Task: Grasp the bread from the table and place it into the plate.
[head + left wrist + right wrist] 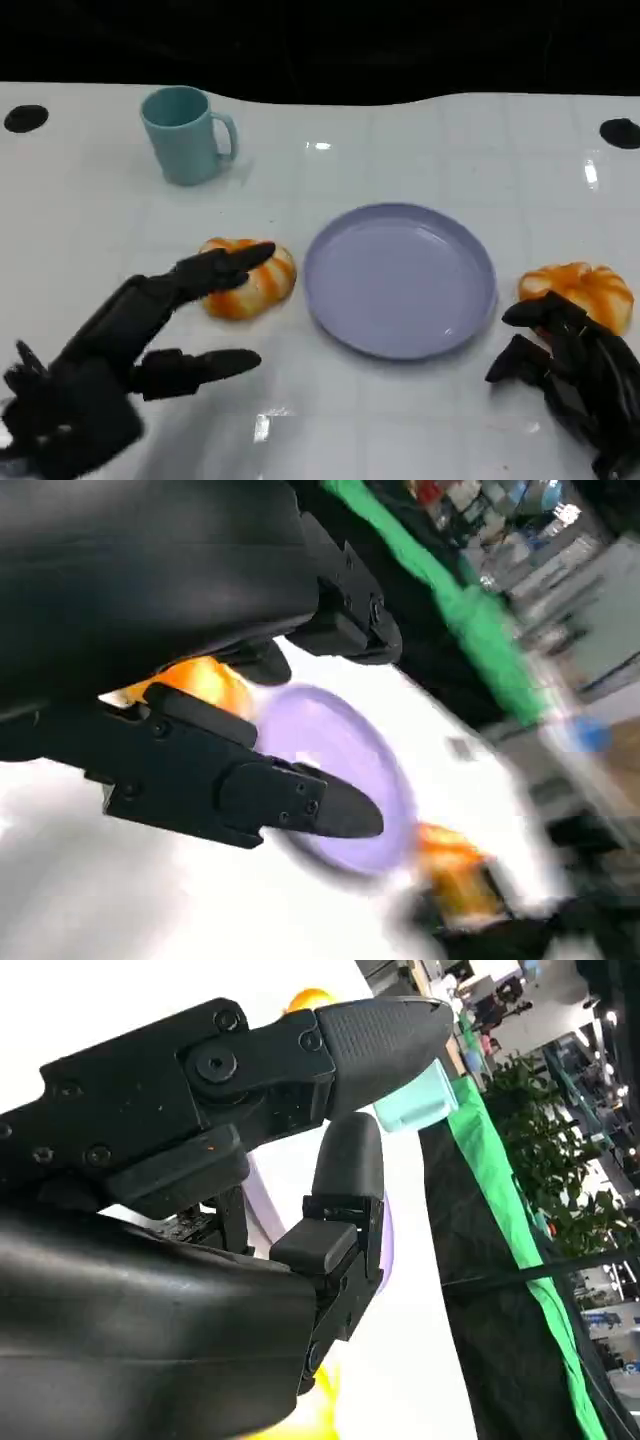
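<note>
A: Left hand (120, 350), head view: where is it, and what does it hold?

B: It lies at the lower left of the white table (420, 420), fingers spread apart and grasping nothing. The upper fingertips (240, 262) reach over the near edge of the left bread (250, 280); whether they touch it cannot be told. The lower finger stretches out above the bare table, short of the bread.

A: And the right hand (575, 375)?

B: Lower right, fingers parted and curved, nothing between them. It sits just beside and in front of the right bread (585, 288), partly overlapping it in the picture; contact cannot be told.

A: Position of the task's things?

B: Both orange-and-white breads lie on the table, one on either side of the lilac plate (400, 280). The left one lies just beside the rim, the right one a little apart from it. Nothing lies in the plate.

A: Farther out?

B: A teal mug (185, 135) stands upright at the far left, handle toward the plate, well apart from it. The left wrist view shows the plate (340, 770) beyond the fingers, blurred.
</note>
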Controlling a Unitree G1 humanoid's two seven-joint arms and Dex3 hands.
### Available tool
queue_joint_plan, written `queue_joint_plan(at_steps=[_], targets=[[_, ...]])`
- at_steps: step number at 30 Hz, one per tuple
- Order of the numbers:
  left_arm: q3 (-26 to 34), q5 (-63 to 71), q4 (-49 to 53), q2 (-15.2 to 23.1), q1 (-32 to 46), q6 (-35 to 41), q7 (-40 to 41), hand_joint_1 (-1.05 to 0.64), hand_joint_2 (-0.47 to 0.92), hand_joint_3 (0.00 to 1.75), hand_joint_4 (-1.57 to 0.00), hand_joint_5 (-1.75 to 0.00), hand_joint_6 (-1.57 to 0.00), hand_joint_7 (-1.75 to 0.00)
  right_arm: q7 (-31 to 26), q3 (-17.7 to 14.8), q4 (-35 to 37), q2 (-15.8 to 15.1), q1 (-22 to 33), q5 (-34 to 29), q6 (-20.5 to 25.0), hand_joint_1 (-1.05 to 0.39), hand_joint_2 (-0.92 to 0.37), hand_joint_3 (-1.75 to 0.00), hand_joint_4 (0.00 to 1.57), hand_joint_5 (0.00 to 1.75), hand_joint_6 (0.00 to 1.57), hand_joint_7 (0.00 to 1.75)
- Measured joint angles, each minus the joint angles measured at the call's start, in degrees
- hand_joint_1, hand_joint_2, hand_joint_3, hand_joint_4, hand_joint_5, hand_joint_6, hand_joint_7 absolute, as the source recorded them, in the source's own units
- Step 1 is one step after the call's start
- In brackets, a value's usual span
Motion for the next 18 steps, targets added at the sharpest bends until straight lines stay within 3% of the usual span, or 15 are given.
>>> queue_joint_plan(at_steps=[6,15,18], targets=[[-3.94,23.86,-3.27,7.20,-5.78,0.99,10.11,-0.60,0.87,0.01,0.00,-0.12,-0.21,-0.01,-0.13,-0.16,0.01,0.01,-0.10,0.00,0.03,-0.56,-0.92,-0.21,0.68,1.54,0.64,1.22],[-8.00,30.57,-3.27,8.44,-6.83,3.55,13.49,-0.58,0.83,0.00,-0.01,-0.09,-0.18,0.00,-0.15,-0.35,0.02,0.00,-0.21,0.01,0.25,-0.56,-0.92,-0.19,0.68,1.54,0.64,1.20],[-11.69,35.14,-0.09,8.96,-10.78,6.40,13.04,-0.57,0.81,0.00,0.00,-0.07,-0.14,0.00,-0.11,-0.50,-0.06,-0.14,-0.19,0.06,0.89,-0.55,-0.92,-0.18,0.68,1.54,0.65,1.19]])
